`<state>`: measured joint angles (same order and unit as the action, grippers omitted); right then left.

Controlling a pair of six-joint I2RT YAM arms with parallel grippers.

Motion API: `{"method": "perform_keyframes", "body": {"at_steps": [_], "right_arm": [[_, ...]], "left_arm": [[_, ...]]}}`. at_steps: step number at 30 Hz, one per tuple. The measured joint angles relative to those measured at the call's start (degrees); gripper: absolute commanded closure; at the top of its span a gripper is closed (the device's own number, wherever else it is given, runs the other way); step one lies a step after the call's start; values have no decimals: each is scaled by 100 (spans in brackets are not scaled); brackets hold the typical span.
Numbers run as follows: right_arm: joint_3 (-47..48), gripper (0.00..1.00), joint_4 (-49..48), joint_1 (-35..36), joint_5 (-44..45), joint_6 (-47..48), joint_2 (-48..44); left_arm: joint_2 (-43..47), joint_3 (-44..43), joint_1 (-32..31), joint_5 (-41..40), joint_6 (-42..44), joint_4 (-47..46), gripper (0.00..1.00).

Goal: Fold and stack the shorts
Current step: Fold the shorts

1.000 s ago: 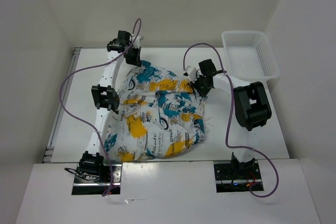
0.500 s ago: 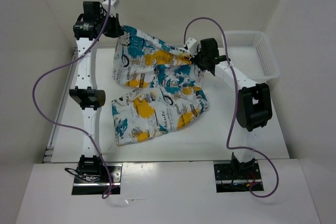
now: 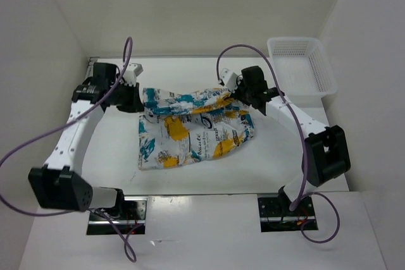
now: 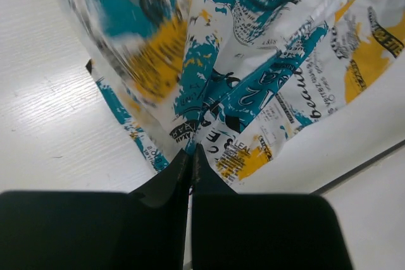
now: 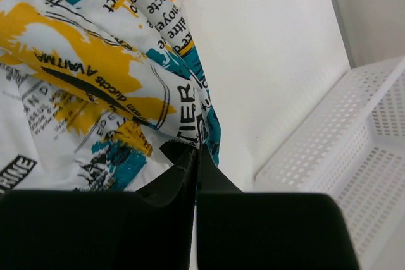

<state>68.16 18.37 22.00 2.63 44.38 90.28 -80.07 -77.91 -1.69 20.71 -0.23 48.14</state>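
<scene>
The shorts [image 3: 193, 128], white cloth printed in teal, yellow and black, hang stretched between my two grippers over the middle of the table, their lower part lying on the tabletop. My left gripper [image 3: 140, 97] is shut on the shorts' left top corner [image 4: 193, 137], the cloth pinched between the black jaws [image 4: 192, 150]. At the right top corner [image 5: 190, 118] my right gripper [image 3: 235, 93] is likewise shut on the fabric, jaws [image 5: 197, 150] closed tight.
A white plastic mesh basket [image 3: 302, 67] stands at the back right corner of the table, close to the right arm; its wall [image 5: 329, 156] shows in the right wrist view. White walls enclose the table on three sides.
Both grippers first lifted the shorts up and back, then came down and toward the front. The cloth now hangs higher than at first and is drawn out wide between them.
</scene>
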Motion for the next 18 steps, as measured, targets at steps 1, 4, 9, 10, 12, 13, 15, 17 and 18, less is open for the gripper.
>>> {"method": "perform_keyframes", "body": {"at_steps": [1, 4, 9, 10, 12, 13, 15, 17, 18], "right_arm": [[-94, 100, 17, 2, 0, 66, -76], [-337, 100, 223, 52, -44, 273, -286], [-376, 100, 1064, 122, -367, 761, -647], [-348, 100, 1331, 125, -485, 885, -723], [-278, 100, 1923, 131, -739, 1137, -890], [-273, 100, 2153, 140, -839, 1244, -973], [-343, 100, 2500, 181, -1001, 1427, -1161], [-564, 100, 2708, 227, -1121, 1561, -1362], [-710, 100, 2806, 249, -1174, 1609, -1453]], "left_arm": [[332, 234, -81, -4, 0, -92, 100], [988, 767, -129, -70, 0, -385, 100], [1215, 1300, -85, -212, -2, -308, 100], [1250, 1335, -74, -225, -2, -243, 100], [1401, 1451, -70, -232, -2, -131, 100], [1497, 1547, -70, -245, -2, -61, 100], [1692, 1799, -79, -280, 0, 72, 100], [1838, 2111, -94, -354, -2, 173, 100], [1867, 2238, -105, -385, -4, 269, 100]]}}
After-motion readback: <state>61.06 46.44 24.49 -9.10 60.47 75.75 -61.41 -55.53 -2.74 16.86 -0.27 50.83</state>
